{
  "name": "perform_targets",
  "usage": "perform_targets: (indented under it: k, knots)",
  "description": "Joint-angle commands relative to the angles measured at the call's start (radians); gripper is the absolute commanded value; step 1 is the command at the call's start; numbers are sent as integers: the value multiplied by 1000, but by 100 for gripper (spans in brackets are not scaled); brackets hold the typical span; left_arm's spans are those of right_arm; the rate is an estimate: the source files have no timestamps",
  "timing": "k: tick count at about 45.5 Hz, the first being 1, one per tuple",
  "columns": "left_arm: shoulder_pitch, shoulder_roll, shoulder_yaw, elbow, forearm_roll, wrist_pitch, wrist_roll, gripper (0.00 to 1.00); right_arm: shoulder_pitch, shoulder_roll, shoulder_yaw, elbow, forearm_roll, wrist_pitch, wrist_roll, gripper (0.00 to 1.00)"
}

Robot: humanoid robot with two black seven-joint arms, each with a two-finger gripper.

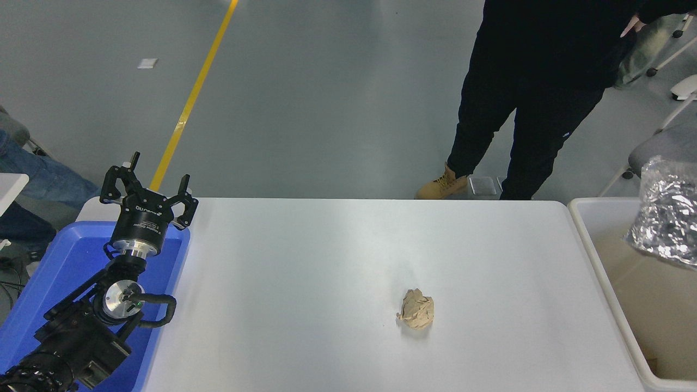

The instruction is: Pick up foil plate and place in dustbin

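Note:
The foil plate (667, 215), shiny and crinkled, hangs tilted over the far part of the dustbin (599, 203) at the right edge of the head view, partly cut off by the frame. The dustbin is cream-white with a beige inside and stands against the table's right end. My right arm and gripper are out of view, so whether anything still holds the plate cannot be seen. My left gripper (150, 182) is open and empty, parked over the blue tray at the lower left.
A crumpled tan paper ball (416, 309) lies on the white table (326, 261), right of centre. A blue tray (60, 267) sits at the left end under my left arm. A person in black (533, 81) stands at the far side, beside a grey chair (661, 147).

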Motion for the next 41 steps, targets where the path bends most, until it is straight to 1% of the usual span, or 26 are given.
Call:
perform_targets:
  k: [1, 8, 15, 36, 37, 38, 40, 41]
  knots:
    - [-1, 0, 0, 0, 0, 1, 0, 98, -161, 55, 153, -54, 21, -90, 1, 0]
    - [-1, 0, 0, 0, 0, -1, 0, 98, -226, 107, 202, -65, 20, -131, 1, 0]
    - [-1, 0, 0, 0, 0, -1, 0, 98, -290, 150, 257, -106, 21, -136, 1, 0]
    - [1, 0, 0, 0, 0, 1, 0, 98, -295, 144, 266, -109, 21, -136, 1, 0]
    - [1, 0, 0, 0, 0, -1, 0, 98, -293, 143, 269, -109, 21, -137, 1, 6]
    - [-1, 0, 0, 0, 0, -1, 0, 98, -290, 143, 275, -109, 23, -137, 1, 21]
    - [1, 0, 0, 0, 0, -1, 0, 98, -288, 143, 292, -109, 26, -139, 1, 60]
    - [1, 0, 0, 0, 0, -1, 0, 98, -288, 143, 303, -109, 27, -140, 1, 76]
